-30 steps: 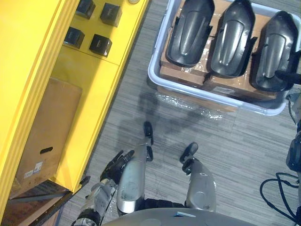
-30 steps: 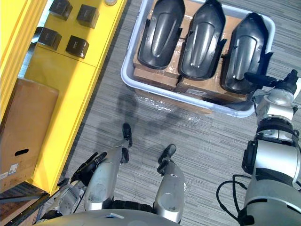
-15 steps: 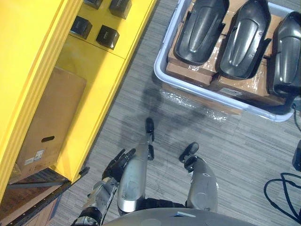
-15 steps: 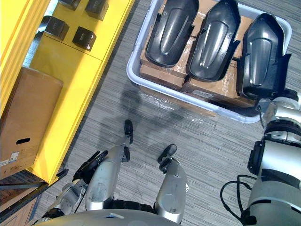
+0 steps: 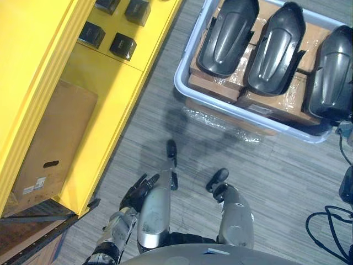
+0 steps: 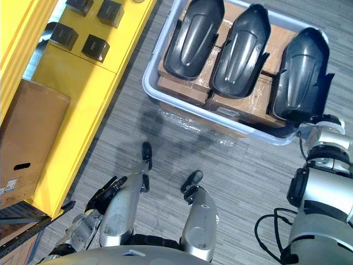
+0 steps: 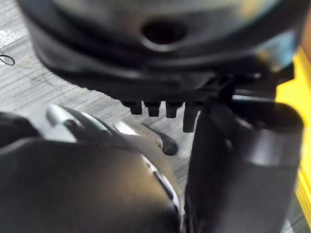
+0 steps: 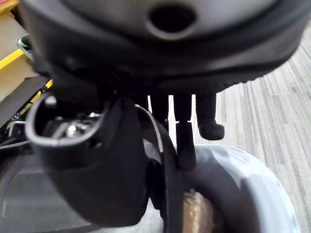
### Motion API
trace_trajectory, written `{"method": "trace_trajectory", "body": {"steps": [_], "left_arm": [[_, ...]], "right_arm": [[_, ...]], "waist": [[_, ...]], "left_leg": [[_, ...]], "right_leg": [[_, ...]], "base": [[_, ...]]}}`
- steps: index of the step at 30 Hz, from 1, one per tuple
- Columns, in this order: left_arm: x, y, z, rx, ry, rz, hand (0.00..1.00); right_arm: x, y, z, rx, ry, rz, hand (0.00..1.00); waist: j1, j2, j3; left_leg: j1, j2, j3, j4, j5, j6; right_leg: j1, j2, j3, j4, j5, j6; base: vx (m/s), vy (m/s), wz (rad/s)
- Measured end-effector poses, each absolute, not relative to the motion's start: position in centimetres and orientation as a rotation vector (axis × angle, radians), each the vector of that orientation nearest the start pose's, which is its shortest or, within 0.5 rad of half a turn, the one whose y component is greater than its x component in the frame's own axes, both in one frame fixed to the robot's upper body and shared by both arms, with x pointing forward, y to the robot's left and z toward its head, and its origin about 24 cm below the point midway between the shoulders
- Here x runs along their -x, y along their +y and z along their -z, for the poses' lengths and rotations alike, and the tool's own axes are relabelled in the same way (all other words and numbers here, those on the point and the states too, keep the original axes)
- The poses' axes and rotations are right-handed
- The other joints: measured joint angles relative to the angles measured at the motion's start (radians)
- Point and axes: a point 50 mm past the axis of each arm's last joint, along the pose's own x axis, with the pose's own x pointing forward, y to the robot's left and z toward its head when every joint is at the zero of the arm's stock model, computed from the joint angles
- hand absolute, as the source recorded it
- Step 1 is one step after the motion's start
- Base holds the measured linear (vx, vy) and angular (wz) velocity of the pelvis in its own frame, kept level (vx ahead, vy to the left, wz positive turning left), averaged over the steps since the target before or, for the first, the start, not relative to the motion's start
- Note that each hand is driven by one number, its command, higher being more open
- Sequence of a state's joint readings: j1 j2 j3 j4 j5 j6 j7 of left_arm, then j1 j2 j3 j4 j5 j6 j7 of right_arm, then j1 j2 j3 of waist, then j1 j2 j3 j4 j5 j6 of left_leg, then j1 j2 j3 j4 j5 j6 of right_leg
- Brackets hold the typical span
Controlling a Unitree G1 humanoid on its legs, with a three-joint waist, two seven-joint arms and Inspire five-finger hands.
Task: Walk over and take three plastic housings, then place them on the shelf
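Note:
Three dark plastic housings lie side by side on cardboard boxes in a pale bin point(image 5: 181, 83): the left housing point(image 5: 226, 36), the middle housing point(image 5: 273, 49) and the right housing point(image 6: 300, 77). My right hand point(image 6: 320, 122) is at the right housing's near end, by the bin's rim. In the right wrist view its thumb point(image 8: 97, 160) and fingers point(image 8: 185, 136) pinch the housing's thin wall between them. My left hand point(image 5: 139, 190) hangs low beside me, fingers relaxed and holding nothing.
A yellow shelf point(image 5: 105, 99) runs along the left, with small black boxes point(image 5: 122, 45) and a cardboard box point(image 5: 52, 143) on its lower level. Crumpled clear film point(image 5: 220, 118) lies on the grey floor in front of the bin.
My right hand's fingers have gone from straight over the right housing's near end to closed on its wall. The whole picture has shifted a little. The left hand has not moved.

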State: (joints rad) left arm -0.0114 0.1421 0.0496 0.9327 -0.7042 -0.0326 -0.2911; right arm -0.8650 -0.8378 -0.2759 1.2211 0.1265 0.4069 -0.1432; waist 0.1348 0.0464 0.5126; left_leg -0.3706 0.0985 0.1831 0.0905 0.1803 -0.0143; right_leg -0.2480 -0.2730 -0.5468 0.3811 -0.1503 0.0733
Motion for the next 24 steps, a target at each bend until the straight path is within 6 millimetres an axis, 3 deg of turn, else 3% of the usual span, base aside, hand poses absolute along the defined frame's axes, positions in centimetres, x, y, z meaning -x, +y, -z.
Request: {"method": "trace_trajectory", "body": {"steps": [4,9,14,15,19,24], "left_arm": [[-16.6,20.3,12.5,0.634,0.695,-0.165,1.00],[-16.8,21.2,12.0,0.606,0.663,-0.166,1.00],[-17.2,21.9,10.9,0.581,0.595,-0.151,1.00],[-17.7,22.0,10.1,0.571,0.552,-0.136,1.00],[-20.0,21.8,7.5,0.587,0.424,-0.115,1.00],[-23.7,20.9,2.2,0.563,0.198,-0.022,1.00]], "right_arm": [[-29.8,-41.5,-11.2,0.082,0.542,0.842,0.00],[-28.6,-42.5,-10.8,0.111,0.495,0.956,0.00],[-27.4,-43.0,-11.1,0.275,0.407,1.081,0.00],[-27.5,-42.6,-11.3,0.334,0.365,1.089,0.00],[-27.4,-41.3,-11.3,0.441,0.276,1.093,0.00],[-27.9,-38.3,-11.8,0.606,0.134,1.038,0.00]], "waist": [[-0.001,-0.019,-0.001],[-0.006,-0.044,-0.002],[-0.037,-0.083,-0.047],[-0.049,-0.097,-0.065],[-0.073,-0.111,-0.138],[-0.095,-0.101,-0.254]], "left_leg": [[0.048,0.002,0.004,-0.033,0.007,-0.005],[0.125,0.002,0.019,-0.073,0.009,-0.006],[0.202,-0.003,0.045,-0.151,0.023,-0.008],[0.228,-0.005,0.058,-0.173,0.026,-0.009],[0.253,-0.009,0.072,-0.174,0.019,-0.008],[0.285,-0.010,0.099,-0.179,0.004,-0.014]], "right_leg": [[0.046,0.016,-0.001,-0.036,0.010,0.004],[0.122,0.034,0.003,-0.097,0.033,0.013],[0.184,0.057,0.014,-0.183,0.064,0.025],[0.203,0.063,0.024,-0.207,0.073,0.028],[0.241,0.069,0.027,-0.261,0.092,0.035],[0.292,0.083,0.035,-0.342,0.129,0.040]], "base": [[0.00,-0.023,-0.02],[0.04,-0.017,-0.07],[0.06,-0.017,-0.12],[0.10,-0.024,-0.21],[0.08,-0.018,-0.10],[0.04,-0.007,-0.15]]}}
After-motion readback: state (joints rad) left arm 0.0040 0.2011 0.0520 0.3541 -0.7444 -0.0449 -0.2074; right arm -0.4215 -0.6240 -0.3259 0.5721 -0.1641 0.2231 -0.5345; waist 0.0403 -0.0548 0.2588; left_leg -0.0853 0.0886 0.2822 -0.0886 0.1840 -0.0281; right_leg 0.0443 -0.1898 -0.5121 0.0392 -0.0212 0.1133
